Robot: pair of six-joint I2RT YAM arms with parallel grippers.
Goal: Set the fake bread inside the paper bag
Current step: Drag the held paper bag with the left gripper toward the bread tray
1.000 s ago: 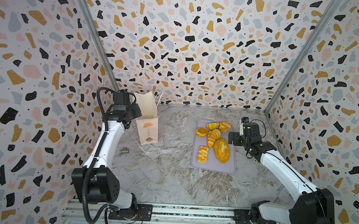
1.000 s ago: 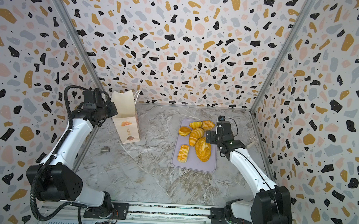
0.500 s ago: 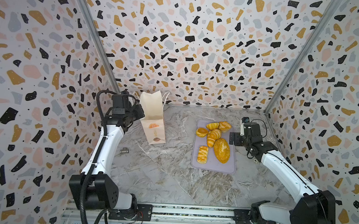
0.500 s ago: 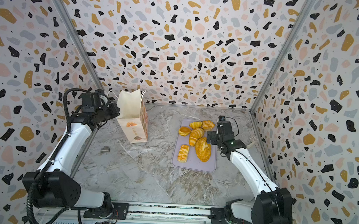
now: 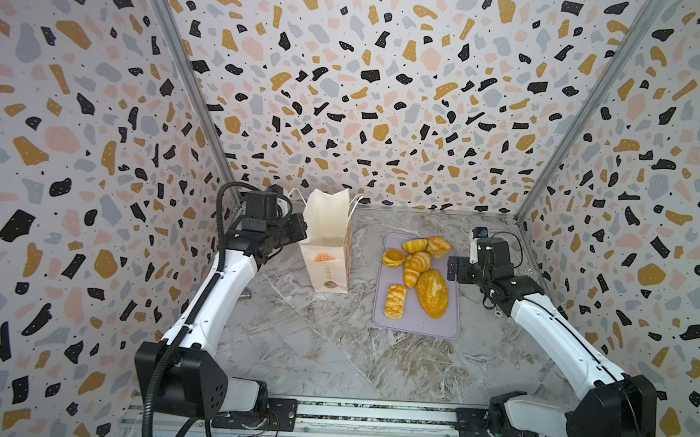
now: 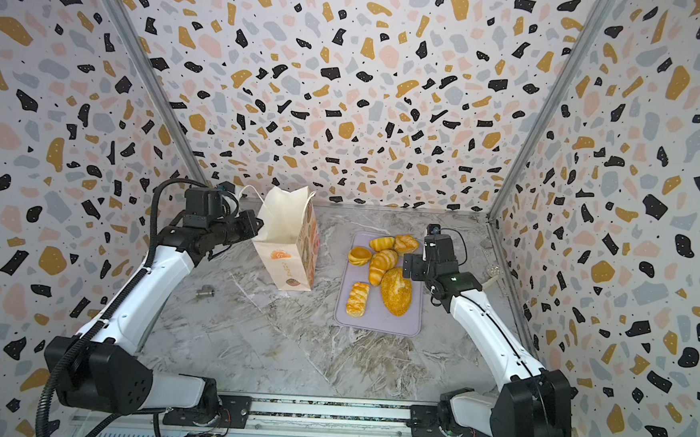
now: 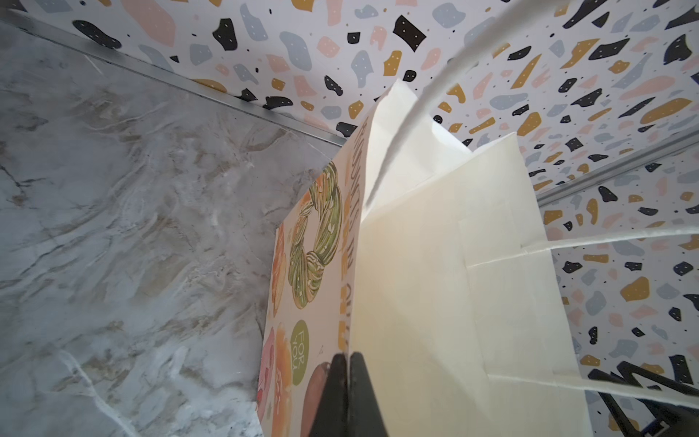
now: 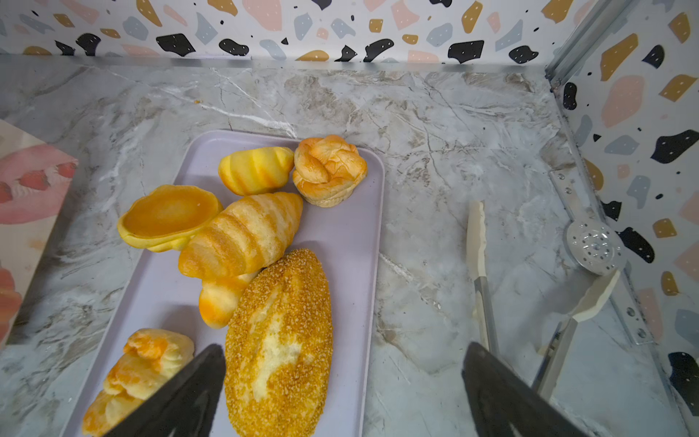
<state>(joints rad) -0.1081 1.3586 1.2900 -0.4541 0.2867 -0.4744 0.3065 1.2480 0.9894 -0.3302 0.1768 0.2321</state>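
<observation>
Left wrist view is showing the paper bag (image 7: 435,283) close up. A green oval on its printed side panel is reading "FOR YOU" (the orange lettering along the fold is too skewed to make out), next to a drawn green braided ring. The left gripper (image 7: 347,378) is pinching the bag's upper edge, jaws pressed together on the paper.

In both top views the bag is standing roughly upright on the tabletop (image 5: 332,351), left of the lilac tray (image 5: 416,325). Its long axis is running vertically, its mouth is gaping upward, and its orange bread print is facing the camera. The left arm is rising steeply from its base, with the wrist bent level and the gripper pointing rightward at the bag's rim.

The fake bread (image 5: 418,261) is lying on the tray. The seeded loaf (image 5: 432,293) and the plaited pastry (image 5: 395,300) are lying lengthwise along it, ends pointing near and far. The right arm is stretching forward low along the tray's right side. The right gripper (image 5: 453,269) is hovering by the loaf's far end with its jaws spread wide, holding nothing.
</observation>
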